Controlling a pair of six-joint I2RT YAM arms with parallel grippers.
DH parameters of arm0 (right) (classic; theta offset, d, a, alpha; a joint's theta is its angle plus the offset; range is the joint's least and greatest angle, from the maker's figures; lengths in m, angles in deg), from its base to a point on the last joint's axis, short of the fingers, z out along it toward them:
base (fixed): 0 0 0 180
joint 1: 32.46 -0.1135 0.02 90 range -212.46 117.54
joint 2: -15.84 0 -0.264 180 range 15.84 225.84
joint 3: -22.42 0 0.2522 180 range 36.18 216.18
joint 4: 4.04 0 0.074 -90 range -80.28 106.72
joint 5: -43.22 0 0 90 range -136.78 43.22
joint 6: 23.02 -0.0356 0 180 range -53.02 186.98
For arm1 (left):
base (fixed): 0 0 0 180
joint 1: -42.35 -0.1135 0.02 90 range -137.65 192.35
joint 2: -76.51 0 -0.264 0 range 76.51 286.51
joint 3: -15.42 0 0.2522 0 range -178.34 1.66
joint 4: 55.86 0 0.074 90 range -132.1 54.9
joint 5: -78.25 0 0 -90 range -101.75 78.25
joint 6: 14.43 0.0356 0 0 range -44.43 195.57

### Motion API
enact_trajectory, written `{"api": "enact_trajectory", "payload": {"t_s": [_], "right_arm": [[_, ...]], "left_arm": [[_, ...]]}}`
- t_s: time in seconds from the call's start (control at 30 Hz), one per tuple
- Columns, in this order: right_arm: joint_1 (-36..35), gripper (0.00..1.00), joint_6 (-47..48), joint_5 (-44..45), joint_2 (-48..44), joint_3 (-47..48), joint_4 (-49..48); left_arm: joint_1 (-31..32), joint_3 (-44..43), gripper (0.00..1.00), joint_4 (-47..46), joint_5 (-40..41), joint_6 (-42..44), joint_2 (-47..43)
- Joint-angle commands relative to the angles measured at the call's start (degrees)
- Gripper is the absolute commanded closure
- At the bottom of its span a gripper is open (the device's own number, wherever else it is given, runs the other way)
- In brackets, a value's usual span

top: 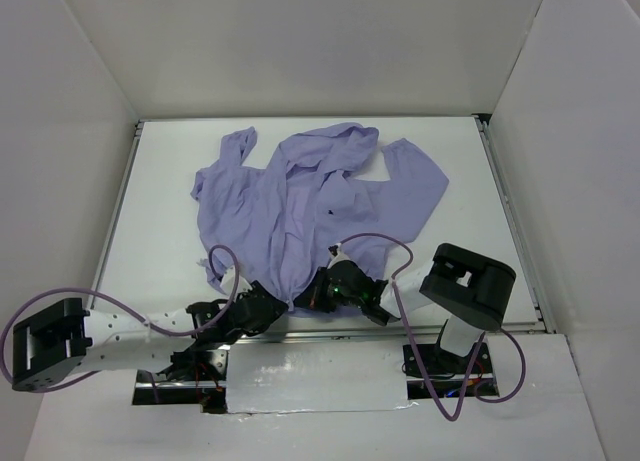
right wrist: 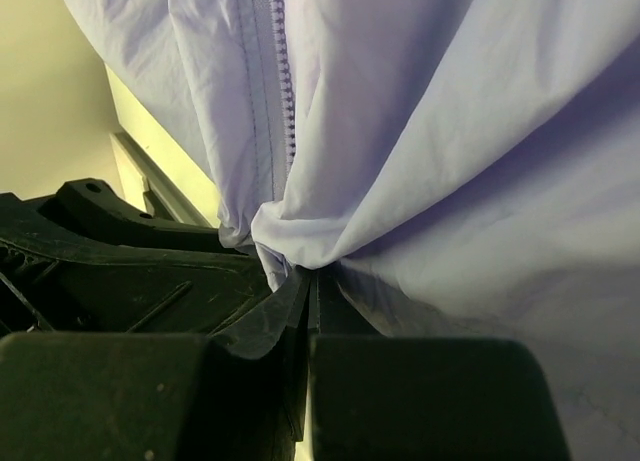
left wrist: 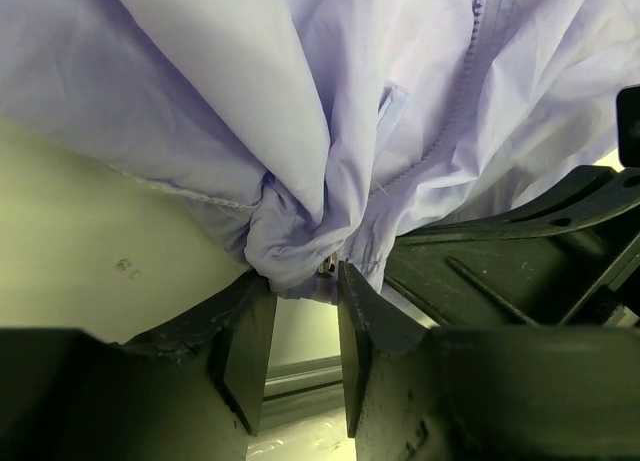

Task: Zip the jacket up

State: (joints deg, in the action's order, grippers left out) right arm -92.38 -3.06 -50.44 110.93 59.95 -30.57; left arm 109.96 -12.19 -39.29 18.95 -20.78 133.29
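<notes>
Left fingers [left wrist: 248, 326] are closing on, and right fingers [right wrist: 287, 306] clamp, the near hem of the jacket [top: 300, 196], which is spread from 6 toward 12 o'clock on the table [top: 160, 181]. The step seems to be anchoring the hem; next, the left side must grip the zipper [right wrist: 286, 91] pull, which shows between its fingertips.

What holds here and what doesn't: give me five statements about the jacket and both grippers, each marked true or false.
1. The jacket lies on the table, hood toward the far edge. True.
2. The right gripper has its jaws wide open, clear of the fabric. False: they are pinched on the jacket.
3. The left gripper is closing on bunched fabric at the jacket's near hem. True.
4. The jacket is folded into a neat square. False: it lies spread and crumpled, sleeves out.
5. The zipper teeth show in the right wrist view. True.
</notes>
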Motion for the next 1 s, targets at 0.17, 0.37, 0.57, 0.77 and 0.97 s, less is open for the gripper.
{"api": "enact_trajectory", "payload": {"t_s": [0.17,0.37,0.57,0.77,0.97], "right_arm": [[-0.46,1.00,-0.18,0.59,1.68,0.31,-3.30],[-0.55,1.00,-0.27,0.93,2.38,0.40,-3.56],[-0.55,1.00,-0.45,1.02,2.47,0.14,-3.83],[-0.55,1.00,-0.45,1.11,2.47,0.14,-3.65],[-0.55,1.00,-0.27,1.02,2.65,0.40,-3.65]], "left_arm": [[-0.11,-0.75,0.58,-1.05,-2.57,-3.22,0.53],[-0.03,-0.39,0.59,-1.58,-3.01,-3.49,-0.35],[-0.11,-0.30,0.68,-1.49,-2.84,-3.93,-0.35],[-0.11,-0.04,0.76,-0.96,-2.57,-3.93,-0.43],[-0.11,0.31,0.83,-0.87,-2.22,-3.93,-0.61]]}}
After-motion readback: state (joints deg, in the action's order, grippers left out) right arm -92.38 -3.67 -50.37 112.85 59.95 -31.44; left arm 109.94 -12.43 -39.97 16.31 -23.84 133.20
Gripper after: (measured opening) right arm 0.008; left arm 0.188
